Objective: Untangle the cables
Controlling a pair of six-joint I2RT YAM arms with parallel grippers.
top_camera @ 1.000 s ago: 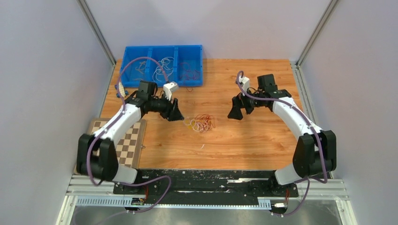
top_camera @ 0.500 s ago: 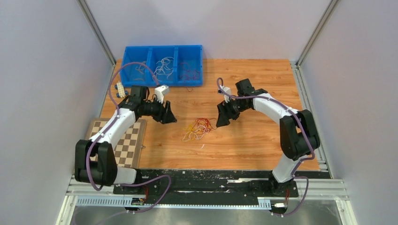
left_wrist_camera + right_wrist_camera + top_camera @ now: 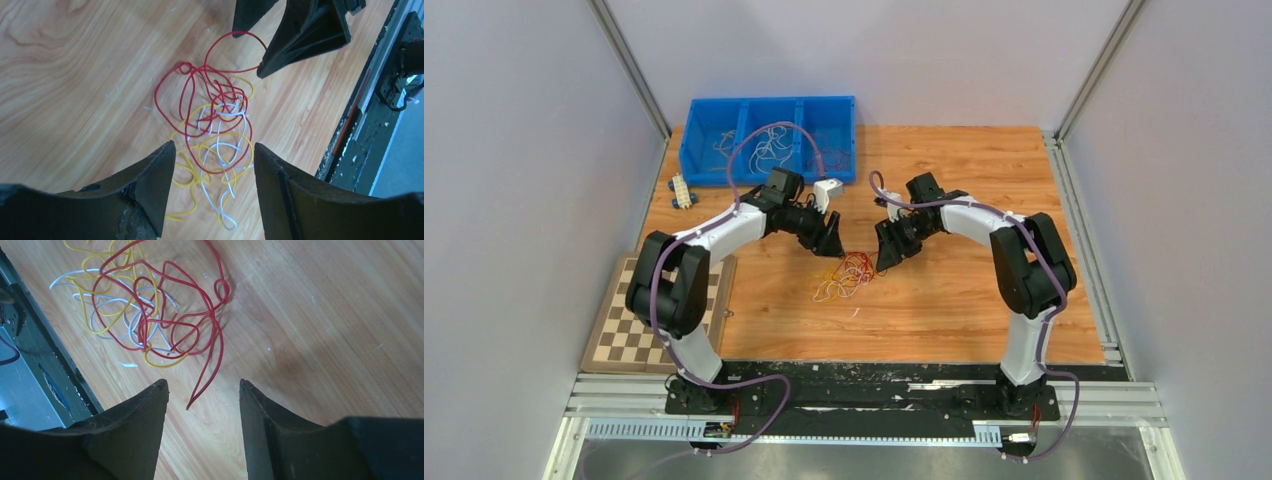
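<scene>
A tangle of thin red, yellow and white cables (image 3: 849,272) lies on the wooden table (image 3: 944,310) between my two arms. In the left wrist view the cables (image 3: 215,125) lie flat, their near loops between my open fingers. My left gripper (image 3: 832,247) is open and empty at the tangle's far left edge. In the right wrist view the cables (image 3: 150,315) lie ahead, and a red loop end points between my fingers. My right gripper (image 3: 886,258) is open and empty just right of the tangle. The right gripper's fingers (image 3: 305,35) show at the top of the left wrist view.
A blue three-compartment bin (image 3: 769,140) with more thin wires stands at the back left. A checkerboard (image 3: 659,315) lies at the front left. A small white connector piece (image 3: 682,190) sits near the table's left edge. The metal rail (image 3: 864,385) borders the front.
My left gripper swung back, then moved right to the tangle's far left edge. My right gripper moved left to the tangle. The tangle shifted slightly and stretched.
</scene>
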